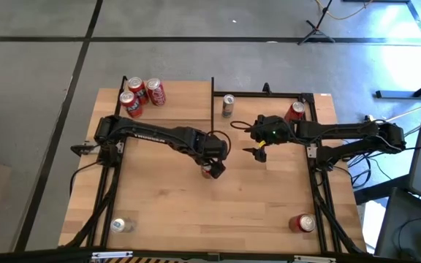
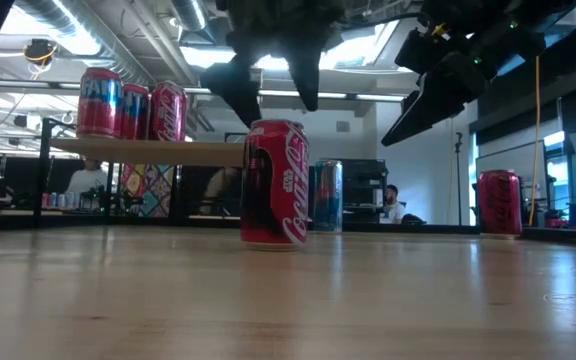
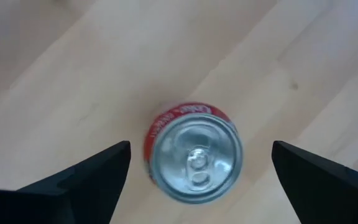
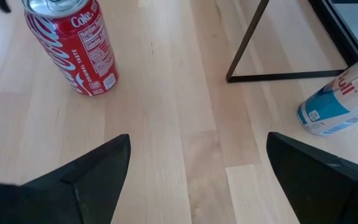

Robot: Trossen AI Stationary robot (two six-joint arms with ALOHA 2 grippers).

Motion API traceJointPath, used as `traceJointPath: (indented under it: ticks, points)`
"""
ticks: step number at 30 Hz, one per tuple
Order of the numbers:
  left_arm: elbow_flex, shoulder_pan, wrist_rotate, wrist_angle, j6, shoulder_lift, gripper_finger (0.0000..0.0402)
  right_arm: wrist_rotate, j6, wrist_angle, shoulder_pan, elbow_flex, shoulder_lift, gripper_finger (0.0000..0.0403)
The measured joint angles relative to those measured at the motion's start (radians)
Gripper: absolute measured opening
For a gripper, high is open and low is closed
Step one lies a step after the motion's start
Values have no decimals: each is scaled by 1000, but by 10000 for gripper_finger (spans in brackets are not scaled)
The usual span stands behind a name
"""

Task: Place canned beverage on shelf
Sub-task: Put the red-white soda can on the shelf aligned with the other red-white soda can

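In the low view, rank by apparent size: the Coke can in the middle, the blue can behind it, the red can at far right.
1. Coke can, largest, though it stands nearest the camera.
2. Blue can and red can: look alike, so unranked.

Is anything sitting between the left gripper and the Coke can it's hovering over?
Nothing visible. The left gripper is open directly above the upright Coke can, its fingers on either side of the can's top with bare table between. The right gripper waits open, off to the side.
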Motion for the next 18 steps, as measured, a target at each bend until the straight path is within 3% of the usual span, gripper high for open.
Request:
traceJointPath:
  ticks: [13,18]
  points:
    - [-139,-2,10,107,26,-1,376,0,24,-3,0,0,0,367]
    - [-152,-2,-4,136,108,-1,335,0,25,-3,0,0,0,367]
